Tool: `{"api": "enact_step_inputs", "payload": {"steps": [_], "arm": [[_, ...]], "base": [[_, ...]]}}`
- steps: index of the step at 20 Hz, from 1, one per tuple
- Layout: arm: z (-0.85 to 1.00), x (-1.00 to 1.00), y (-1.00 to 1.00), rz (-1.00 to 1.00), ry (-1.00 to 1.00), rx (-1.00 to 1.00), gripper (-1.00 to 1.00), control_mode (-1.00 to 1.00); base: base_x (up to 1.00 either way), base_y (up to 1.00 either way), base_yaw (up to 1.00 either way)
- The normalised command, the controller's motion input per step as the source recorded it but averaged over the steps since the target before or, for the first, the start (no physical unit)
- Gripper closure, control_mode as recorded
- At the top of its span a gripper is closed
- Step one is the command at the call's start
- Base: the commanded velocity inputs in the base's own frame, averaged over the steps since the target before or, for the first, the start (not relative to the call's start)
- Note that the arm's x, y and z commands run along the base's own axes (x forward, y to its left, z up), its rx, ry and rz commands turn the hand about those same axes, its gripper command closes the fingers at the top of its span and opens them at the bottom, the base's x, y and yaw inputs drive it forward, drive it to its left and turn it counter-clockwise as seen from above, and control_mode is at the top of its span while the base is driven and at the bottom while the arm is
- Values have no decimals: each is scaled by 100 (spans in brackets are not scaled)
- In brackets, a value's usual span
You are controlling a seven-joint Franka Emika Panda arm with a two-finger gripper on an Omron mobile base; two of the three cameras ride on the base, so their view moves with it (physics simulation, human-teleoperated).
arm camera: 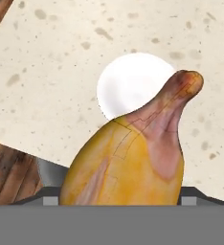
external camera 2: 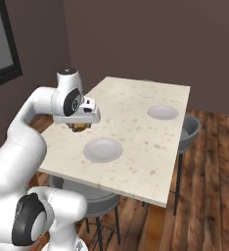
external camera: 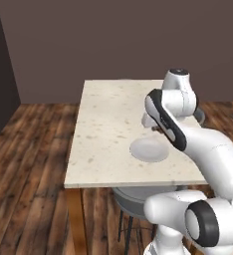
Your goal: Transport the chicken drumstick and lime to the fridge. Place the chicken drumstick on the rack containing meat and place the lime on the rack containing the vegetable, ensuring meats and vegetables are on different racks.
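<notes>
The drumstick (arm camera: pixel 133 158) is held clenched in the gripper (external camera 2: pixel 79 127) at left of centre in the right base view, raised above the table (external camera 2: pixel 136 122). Beneath it, a white plate (arm camera: pixel 128 83) is seen at centre.

soft, even rendered light — faint shadows, no glare, slightly coarse low-resolution edges throughout
</notes>
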Motion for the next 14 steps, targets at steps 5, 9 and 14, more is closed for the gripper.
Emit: {"api": "enact_step_inputs", "payload": {"steps": [5, 9, 14], "arm": [[36, -90, 10, 2, -35, -1, 100, -100], [11, -87, 19, 3, -33, 0, 100, -100], [21, -94, 12, 4, -32, 1, 100, -100]], "base": [[0, 0, 0], [0, 0, 0], [0, 0, 0]]}}
